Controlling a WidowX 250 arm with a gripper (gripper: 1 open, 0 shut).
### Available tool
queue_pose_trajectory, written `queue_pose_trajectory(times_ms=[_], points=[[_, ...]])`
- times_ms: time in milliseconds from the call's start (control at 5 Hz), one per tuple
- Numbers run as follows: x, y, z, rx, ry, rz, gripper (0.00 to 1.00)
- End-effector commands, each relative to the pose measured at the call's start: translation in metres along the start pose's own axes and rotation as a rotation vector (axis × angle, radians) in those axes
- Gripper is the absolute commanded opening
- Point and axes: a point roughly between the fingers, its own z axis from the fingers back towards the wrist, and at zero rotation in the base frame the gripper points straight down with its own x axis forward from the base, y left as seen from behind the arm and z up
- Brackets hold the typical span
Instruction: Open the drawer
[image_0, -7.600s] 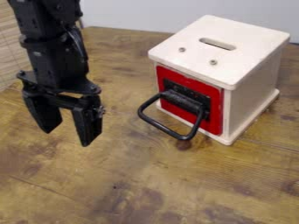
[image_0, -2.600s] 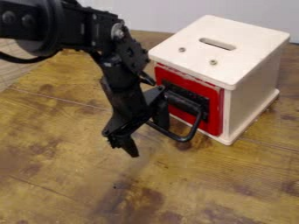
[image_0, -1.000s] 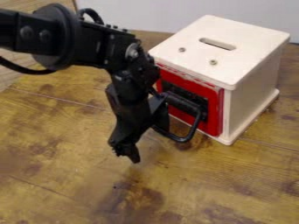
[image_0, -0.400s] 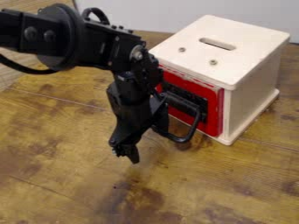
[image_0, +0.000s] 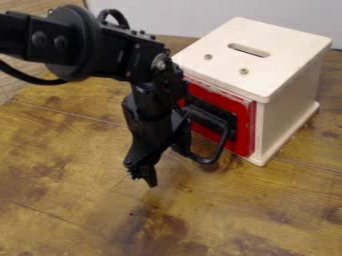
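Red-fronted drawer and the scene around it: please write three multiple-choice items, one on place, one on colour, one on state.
1. Where is the gripper?
A) On the box's top
B) In front of the drawer
C) Behind the box

2. What colour is the loop handle?
A) Black
B) Yellow
C) Green

3. How is the drawer?
A) Pulled fully out
B) Lying on the table
C) Set in the box

Key:
1 B: it hangs at the handle side.
2 A: the loop looks black.
3 C: its red front sits within the cream-white box.
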Motion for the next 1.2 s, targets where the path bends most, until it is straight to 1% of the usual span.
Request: queue_pose_trajectory(times_ms=[0, 200, 600, 1000], points=[[0.011, 0.003, 0.007, 0.018, -0.037, 0.025, 1.0], [0.013, 0.002, 0.008, 0.026, -0.05, 0.031, 1.0], [0.018, -0.006, 0.014, 0.041, -0.06, 0.066, 1.0], [0.022, -0.008, 0.015, 0.053, -0.071, 0.101, 1.0]])
